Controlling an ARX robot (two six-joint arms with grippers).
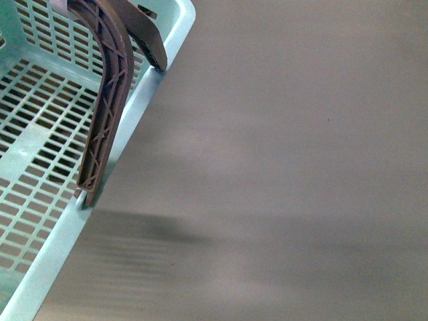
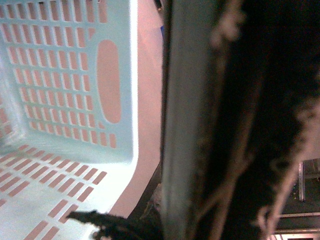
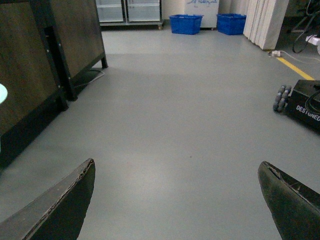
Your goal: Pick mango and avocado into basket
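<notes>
The light teal slotted basket (image 1: 40, 167) fills the left of the front view, and the part of its floor that shows is bare. Its brown-grey swing handles (image 1: 107, 114) are raised over the basket. The left wrist view shows a basket wall with an oval hand-hole (image 2: 108, 80), seen from inside. My left gripper is shut; only a dark ragged tip (image 2: 107, 224) shows beside the basket's corner. My right gripper (image 3: 177, 200) is open and empty, its fingers (image 3: 65, 205) wide apart, facing the room floor. The mango and the avocado are out of view.
A grey-brown floor (image 1: 287, 174) lies right of the basket. A blurred grey and dark upright mass (image 2: 220, 120) fills the right of the left wrist view. The right wrist view shows dark wooden furniture (image 3: 30, 75), blue crates (image 3: 186, 23) and a black wheeled base (image 3: 302, 102).
</notes>
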